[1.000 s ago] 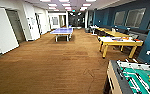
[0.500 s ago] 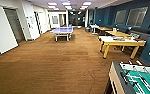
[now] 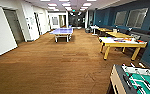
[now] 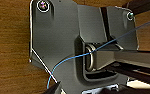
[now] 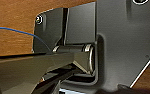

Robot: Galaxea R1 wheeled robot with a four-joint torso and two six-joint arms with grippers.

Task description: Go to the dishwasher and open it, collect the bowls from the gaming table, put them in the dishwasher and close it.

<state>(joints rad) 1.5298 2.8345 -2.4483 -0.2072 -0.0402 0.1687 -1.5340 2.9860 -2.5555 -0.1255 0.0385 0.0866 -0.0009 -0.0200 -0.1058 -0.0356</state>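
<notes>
Even, bright light from ceiling panels [image 3: 66, 4] running down the hall. Soft sheen on the wood floor [image 3: 53, 65], faint shadows under the gaming table [image 3: 122, 42]. Head view blocky and soft throughout, far end mushy, edges bowed by the wide lens. Wrist views blurred, floor grain smeared.

Both wrists [image 4: 91, 50] — over floor

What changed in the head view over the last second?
The whole view shifted slightly, so the camera moved with the robot. The foosball table shows a little less at the lower right. The gaming table, the blue ping-pong table and the wooden floor kept their places. Nothing was grasped or released.
</notes>
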